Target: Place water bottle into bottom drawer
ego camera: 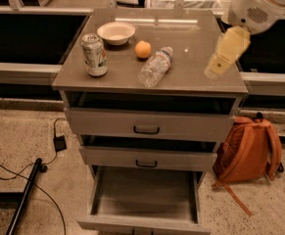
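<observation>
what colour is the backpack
The fabric backpack is orange, camera view; the pale gripper hovers over the grey cabinet top, right side.

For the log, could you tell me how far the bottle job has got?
Done: the bottom drawer is open. In hand: the gripper hangs near the right edge of the cabinet top, apart from the water bottle. Left: grasp the bottle, lying on its side, and place it inside.

White rounded arm (260, 4) — dotted vent — cream tapered gripper (215, 67) at upper right.
</observation>
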`<state>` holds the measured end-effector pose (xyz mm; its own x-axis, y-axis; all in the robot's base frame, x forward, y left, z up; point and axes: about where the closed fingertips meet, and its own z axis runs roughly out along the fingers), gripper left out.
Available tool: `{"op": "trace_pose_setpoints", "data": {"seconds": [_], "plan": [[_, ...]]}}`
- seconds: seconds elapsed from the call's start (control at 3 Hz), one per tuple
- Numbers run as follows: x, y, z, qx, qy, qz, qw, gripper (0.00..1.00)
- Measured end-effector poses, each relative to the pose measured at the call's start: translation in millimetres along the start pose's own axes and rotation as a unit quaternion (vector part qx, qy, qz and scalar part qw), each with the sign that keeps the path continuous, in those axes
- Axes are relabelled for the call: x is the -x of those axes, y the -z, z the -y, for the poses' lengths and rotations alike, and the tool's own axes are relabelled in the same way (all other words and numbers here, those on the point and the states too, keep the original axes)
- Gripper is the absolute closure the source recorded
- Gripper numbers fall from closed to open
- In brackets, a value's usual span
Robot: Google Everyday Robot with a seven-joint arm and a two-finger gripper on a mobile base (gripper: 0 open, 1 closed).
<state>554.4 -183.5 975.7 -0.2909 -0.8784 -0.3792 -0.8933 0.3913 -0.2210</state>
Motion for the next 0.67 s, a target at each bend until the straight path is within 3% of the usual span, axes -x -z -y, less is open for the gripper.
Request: {"op": "trace_pose_setpoints", "data": {"seconds": [0.33, 0.67], "plan": [[37, -32, 51, 0.008, -0.083, 0.051, 0.9952, 0.0], [73, -57, 73, 0.026, -0.164, 0.068, 0.9838, 0.0]]}}
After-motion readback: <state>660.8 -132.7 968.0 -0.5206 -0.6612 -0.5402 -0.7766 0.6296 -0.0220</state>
